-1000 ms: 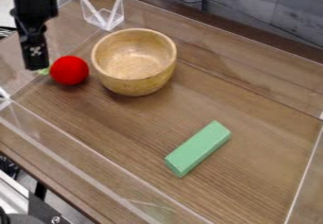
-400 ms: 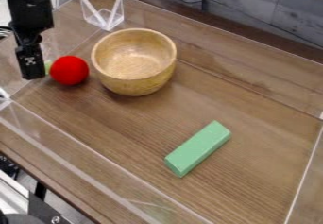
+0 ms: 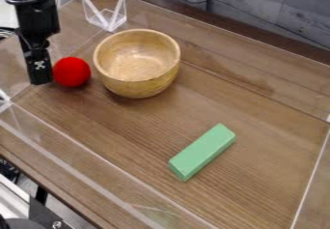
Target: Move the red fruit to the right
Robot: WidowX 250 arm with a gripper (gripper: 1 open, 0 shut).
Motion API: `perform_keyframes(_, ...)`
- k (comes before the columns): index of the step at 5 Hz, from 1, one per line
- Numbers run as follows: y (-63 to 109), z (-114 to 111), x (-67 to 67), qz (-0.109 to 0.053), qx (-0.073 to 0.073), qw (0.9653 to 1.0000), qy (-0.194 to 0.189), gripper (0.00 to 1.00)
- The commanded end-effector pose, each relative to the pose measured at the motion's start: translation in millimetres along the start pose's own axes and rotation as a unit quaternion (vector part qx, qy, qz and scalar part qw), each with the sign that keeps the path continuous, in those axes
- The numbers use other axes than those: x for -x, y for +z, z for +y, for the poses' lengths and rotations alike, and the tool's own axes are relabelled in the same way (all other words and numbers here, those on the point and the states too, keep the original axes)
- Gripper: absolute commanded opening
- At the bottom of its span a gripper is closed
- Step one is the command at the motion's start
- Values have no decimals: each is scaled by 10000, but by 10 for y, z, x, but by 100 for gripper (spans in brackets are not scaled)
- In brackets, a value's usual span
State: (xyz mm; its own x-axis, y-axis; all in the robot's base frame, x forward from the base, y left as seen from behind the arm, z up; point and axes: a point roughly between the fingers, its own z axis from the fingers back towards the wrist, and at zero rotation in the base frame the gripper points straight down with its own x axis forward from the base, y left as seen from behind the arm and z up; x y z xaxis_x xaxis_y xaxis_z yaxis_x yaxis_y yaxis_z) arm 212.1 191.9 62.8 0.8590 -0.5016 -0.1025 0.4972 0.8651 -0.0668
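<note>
Brown wooden tabletop (image 3: 245, 78) fills most of the view, with a pale strip (image 3: 58, 136) curving along its left side, a thin light line running down toward the lower part of the picture, and another light line near the right edge. No brand, label or writing can be read on anything; the green block (image 3: 203, 153) shows plain faces.

Dark and partly cut off by the picture's border, the gripper (image 3: 39, 71) reaches in at the upper left, its fingers released and standing apart, with nothing held between them. Its tips hang just beside the red fruit (image 3: 71, 72), on the fruit's left side in the picture; whether they touch it cannot be told.

The fruit sits toward the left side of the table, near the pale strip. On its right the wooden bowl (image 3: 137, 63) stands upright just beside it, leaving little space between the two. Above the fruit, near the top border, is a small clear, angular object (image 3: 108, 15) with white edges.

Open wood lies below the fruit and bowl, and a broad bare stretch extends to the right of the bowl. The green block lies slanted in the lower right part, well apart from the fruit.
</note>
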Motion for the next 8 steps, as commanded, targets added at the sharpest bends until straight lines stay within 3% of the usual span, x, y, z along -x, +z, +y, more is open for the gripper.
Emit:
perform_keyframes(1,91,95,-52,-96,-189,9994,-267,100)
perform_keyframes(4,-11,295,-204,-302,-51,9949,-957,100)
perform_keyframes(6,-50,305,-273,-528,73,9979,-369,100)
perform_keyframes(7,-84,334,-218,-642,132,9978,-58,100)
perform_keyframes(8,25,380,-217,-735,80,9967,329,0)
